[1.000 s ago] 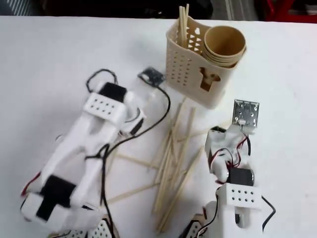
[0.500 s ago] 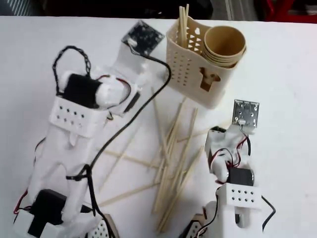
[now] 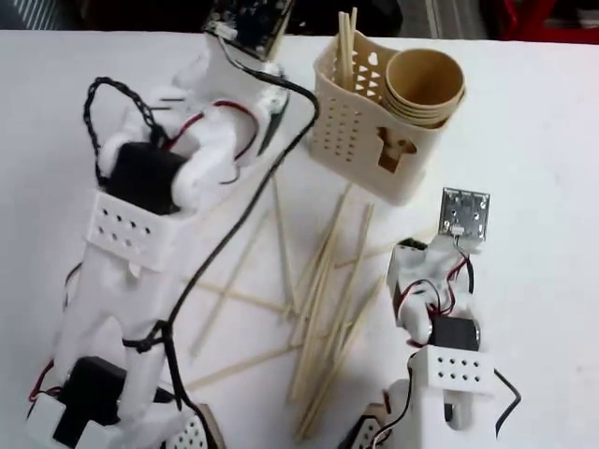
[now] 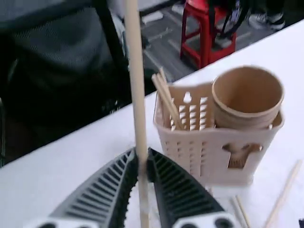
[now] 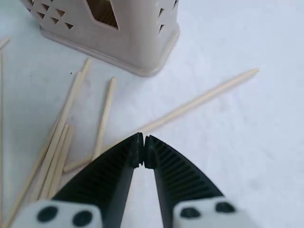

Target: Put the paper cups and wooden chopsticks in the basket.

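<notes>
A cream perforated basket [image 3: 360,140] stands at the back of the white table with stacked paper cups [image 3: 426,84] and a few wooden chopsticks [image 3: 346,51] upright in it. My left gripper [image 3: 267,131] is just left of the basket, shut on one chopstick [image 3: 282,243] whose lower end hangs down toward the pile. In the left wrist view the gripper [image 4: 142,166] pinches that chopstick [image 4: 135,71] upright, with the basket [image 4: 199,147] and cups [image 4: 247,97] beyond. Several loose chopsticks [image 3: 323,299] lie scattered mid-table. My right gripper [image 5: 142,149] is shut with nothing in it, low over the table before the basket [image 5: 128,38].
The left arm's black cable [image 3: 234,234] loops over the table beside the chopstick pile. One stray chopstick [image 5: 204,102] lies apart, near the right gripper. The table's back edge runs just behind the basket, with a red stool [image 4: 209,28] on the floor beyond.
The left arm has risen and swung toward the back of the table, carrying one chopstick up out of the pile to beside the basket. The right arm has not moved.
</notes>
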